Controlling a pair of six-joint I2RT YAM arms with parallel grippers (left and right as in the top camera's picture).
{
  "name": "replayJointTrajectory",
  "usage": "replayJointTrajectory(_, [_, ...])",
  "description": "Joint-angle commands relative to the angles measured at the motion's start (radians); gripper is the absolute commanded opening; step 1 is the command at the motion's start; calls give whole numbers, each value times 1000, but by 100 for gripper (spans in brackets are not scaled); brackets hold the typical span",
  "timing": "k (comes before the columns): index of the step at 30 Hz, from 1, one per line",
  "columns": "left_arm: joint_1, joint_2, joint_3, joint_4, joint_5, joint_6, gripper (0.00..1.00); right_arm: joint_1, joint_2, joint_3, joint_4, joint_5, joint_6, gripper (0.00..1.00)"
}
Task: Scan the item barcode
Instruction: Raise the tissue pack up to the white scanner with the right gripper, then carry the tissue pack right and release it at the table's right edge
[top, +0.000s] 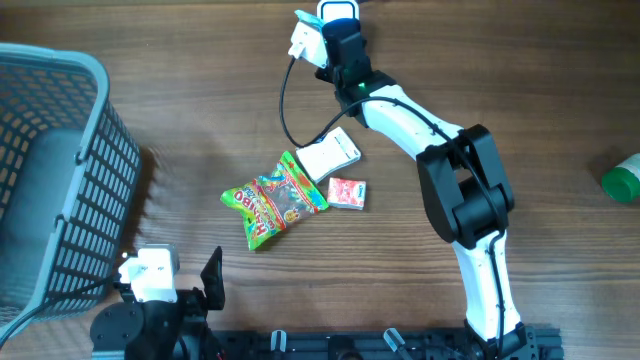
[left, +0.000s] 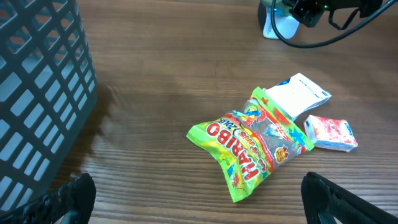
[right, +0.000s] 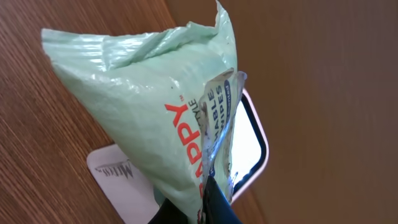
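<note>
Green wipes pack (right: 143, 106) over scanner (right: 250, 144) corner

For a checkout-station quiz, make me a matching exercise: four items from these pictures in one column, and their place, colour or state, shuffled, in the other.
Items
1. Haribo bag
2. basket
3. wipes pack
4. small red packet

Descriptions
A. grey, at the far left of the table
B. pinched by the right gripper
C. lying flat, just right of the Haribo bag
D. bright green and yellow, lying in the middle

Pairs: 1-D, 2-A, 3-B, 4-C
</note>
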Motion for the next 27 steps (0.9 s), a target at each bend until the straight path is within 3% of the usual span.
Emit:
replayJointTrajectory(1, [3, 0, -6, 3, 16, -13, 100, -7, -45, 21, -140, 106, 63, 4])
replayJointTrajectory(7, [3, 0, -6, 3, 16, -13, 100, -54, -275, 21, -470, 208, 285, 4])
replayJointTrajectory(12, [3, 0, -6, 3, 16, -13, 100, -311, -411, 21, -744, 208, 615, 4])
replayJointTrajectory(16, [3, 0, -6, 3, 16, -13, 100, -605, -386, -13, -752, 169, 835, 4])
replayJointTrajectory(19, [3, 0, -6, 3, 16, -13, 100, -805, -336, -53, -690, -46, 891, 4])
replayJointTrajectory(22, [3, 0, -6, 3, 16, -13, 100, -918, -261, -56, -654, -93, 916, 4])
replayJointTrajectory(27, [3, 0, -6, 3, 16, -13, 100, -953, -148, -56, -625, -53, 917, 4])
